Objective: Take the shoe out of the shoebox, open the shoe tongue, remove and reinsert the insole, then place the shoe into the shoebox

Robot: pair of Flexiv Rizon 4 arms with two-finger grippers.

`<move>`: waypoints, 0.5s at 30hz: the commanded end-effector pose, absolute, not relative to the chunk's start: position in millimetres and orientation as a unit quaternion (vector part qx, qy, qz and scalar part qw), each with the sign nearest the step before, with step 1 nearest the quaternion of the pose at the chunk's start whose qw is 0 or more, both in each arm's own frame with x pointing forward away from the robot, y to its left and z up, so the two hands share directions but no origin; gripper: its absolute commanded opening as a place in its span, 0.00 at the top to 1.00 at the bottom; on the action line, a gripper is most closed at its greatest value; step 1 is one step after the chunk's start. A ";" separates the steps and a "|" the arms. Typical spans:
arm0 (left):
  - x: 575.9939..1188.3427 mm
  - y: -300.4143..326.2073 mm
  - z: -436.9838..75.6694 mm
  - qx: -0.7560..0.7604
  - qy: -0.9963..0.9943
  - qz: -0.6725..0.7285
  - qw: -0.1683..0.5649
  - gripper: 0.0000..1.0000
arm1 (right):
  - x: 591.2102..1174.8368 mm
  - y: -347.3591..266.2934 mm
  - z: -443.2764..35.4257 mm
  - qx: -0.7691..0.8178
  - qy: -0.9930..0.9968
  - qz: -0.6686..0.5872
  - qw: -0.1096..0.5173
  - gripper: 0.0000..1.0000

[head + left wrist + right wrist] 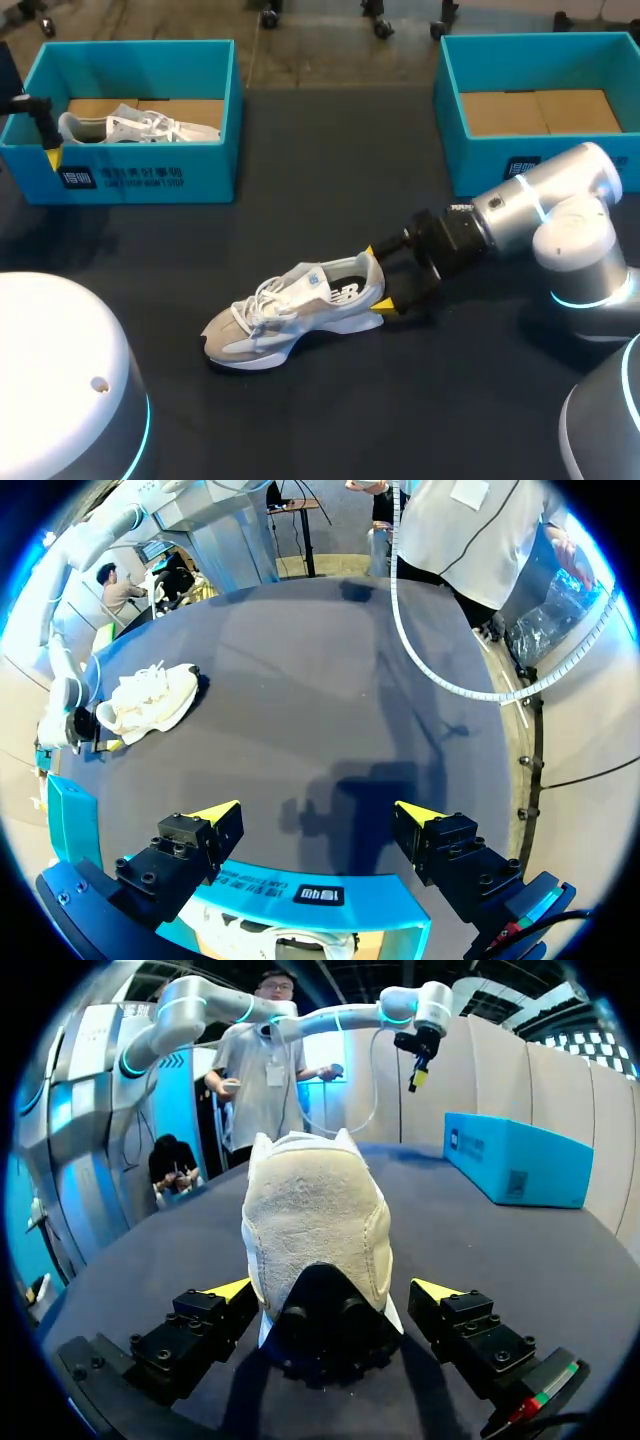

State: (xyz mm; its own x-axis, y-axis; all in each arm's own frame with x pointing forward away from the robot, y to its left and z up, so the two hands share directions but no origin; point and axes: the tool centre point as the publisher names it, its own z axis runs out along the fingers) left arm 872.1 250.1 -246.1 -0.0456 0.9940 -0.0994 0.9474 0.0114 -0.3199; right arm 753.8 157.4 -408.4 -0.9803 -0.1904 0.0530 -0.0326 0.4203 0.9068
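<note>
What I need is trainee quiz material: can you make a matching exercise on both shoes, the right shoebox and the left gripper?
Things: 1 shoe on the table; 2 second shoe; 3 right shoebox; 4 left gripper.
States: A in the left shoebox; B holds no shoe; C heel between the right gripper's open fingers; D open, over the left shoebox's wall.
Pairs: 1-C, 2-A, 3-B, 4-D.

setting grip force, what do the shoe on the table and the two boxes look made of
Shoe: matte mesh and suede-like fabric, judging by its fuzzy heel; smooth white sole, perhaps foam. Left box, right box: probably cardboard, given brown floors, thin teal walls.
</note>
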 end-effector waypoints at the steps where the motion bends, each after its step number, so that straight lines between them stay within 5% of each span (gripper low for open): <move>1: 870.8 250.3 -246.1 -0.687 -0.707 0.149 0.076 0.00 | 750.6 162.7 -410.0 0.065 -0.840 -0.534 0.074 0.00; 15: 870.8 250.3 -246.1 -0.687 -0.707 0.149 0.076 0.00 | 746.2 176.6 -412.4 0.065 -0.837 -0.537 0.086 0.00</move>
